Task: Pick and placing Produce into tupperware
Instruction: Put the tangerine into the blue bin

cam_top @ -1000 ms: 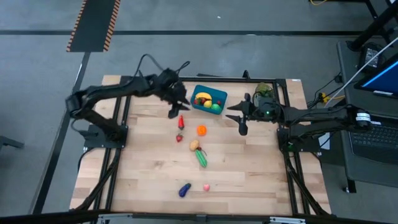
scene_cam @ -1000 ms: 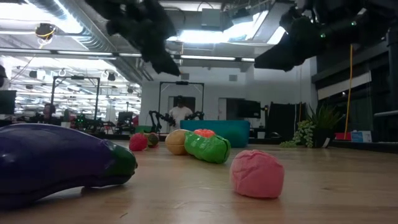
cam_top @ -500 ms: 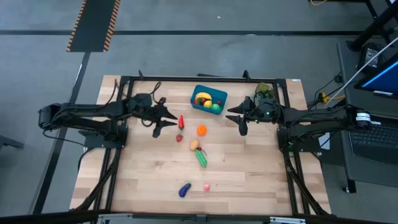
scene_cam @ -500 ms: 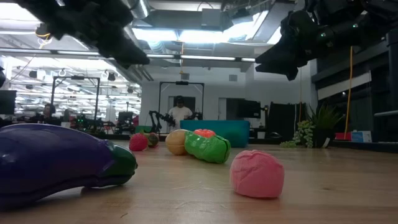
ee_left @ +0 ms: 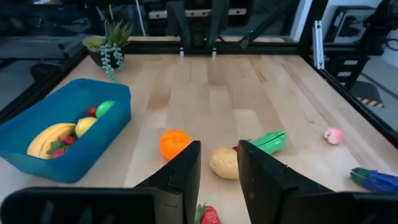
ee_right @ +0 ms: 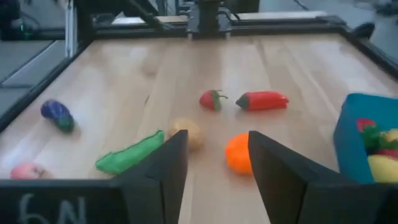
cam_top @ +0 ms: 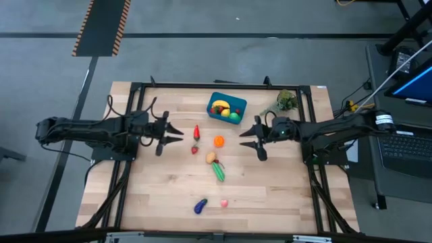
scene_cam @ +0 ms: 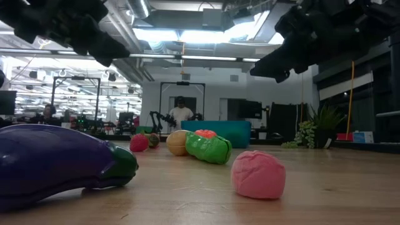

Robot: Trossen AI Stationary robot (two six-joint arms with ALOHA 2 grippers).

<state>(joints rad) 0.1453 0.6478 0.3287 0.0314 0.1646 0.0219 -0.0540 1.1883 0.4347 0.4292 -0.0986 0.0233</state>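
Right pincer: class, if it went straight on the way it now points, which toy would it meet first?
Most likely the orange fruit, which lies just ahead of the right pincer in its wrist view and nearest it in the high view. Depth is unclear; the pincer may pass above it.

Both arms matte black w/ loose black cables; right gripper [ee_right: 212, 163] body marked "6N".
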